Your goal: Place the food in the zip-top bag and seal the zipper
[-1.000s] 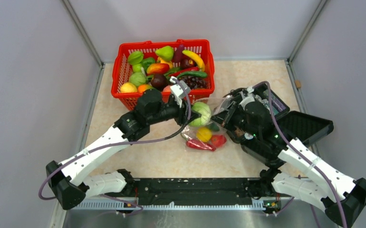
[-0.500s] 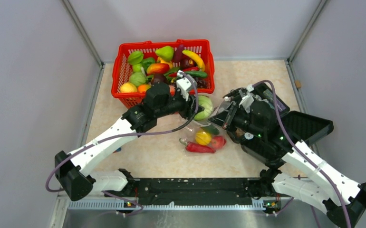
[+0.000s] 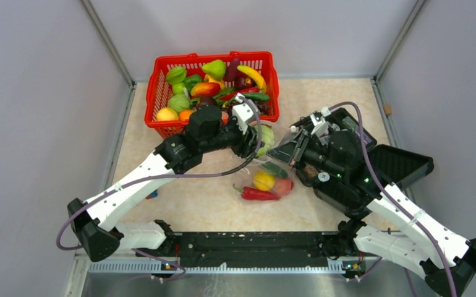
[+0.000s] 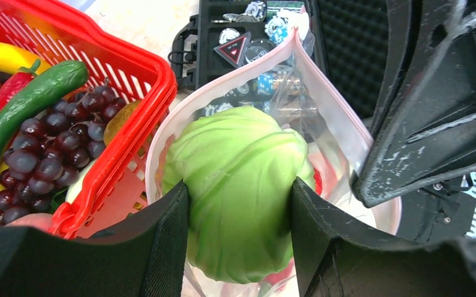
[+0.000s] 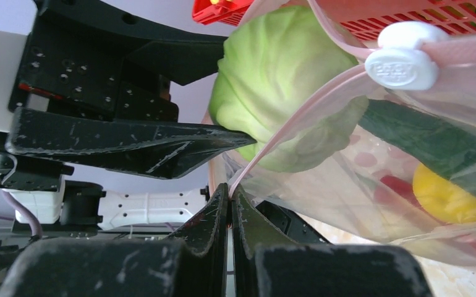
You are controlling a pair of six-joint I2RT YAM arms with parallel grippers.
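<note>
The green cabbage [image 4: 238,185] sits between the two fingers of my left gripper [image 4: 240,185], which is shut on it, low in the mouth of the zip-top bag [image 4: 161,142]. From above, the cabbage [image 3: 264,137] hangs at the bag's [image 3: 272,174] raised far end, beside the left gripper [image 3: 255,137]. My right gripper [image 5: 230,189] is shut on the pinkish zipper [image 5: 297,124] strip and holds the mouth up. The white slider [image 5: 401,65] rides that strip. A red chili [image 3: 259,194], lemon [image 3: 263,180], tomato [image 3: 283,185] and cucumber [image 3: 276,169] lie inside the bag.
The red lattice basket [image 3: 161,93] with several more toy fruits stands just behind the left gripper; its corner [image 4: 155,62] and purple grapes [image 4: 38,161] are close to the left finger. An open black case [image 3: 402,164] lies under and right of the right arm.
My left arm has hardly moved and still holds the cabbage in the bag's mouth. My right gripper has lifted the bag's edge slightly.
</note>
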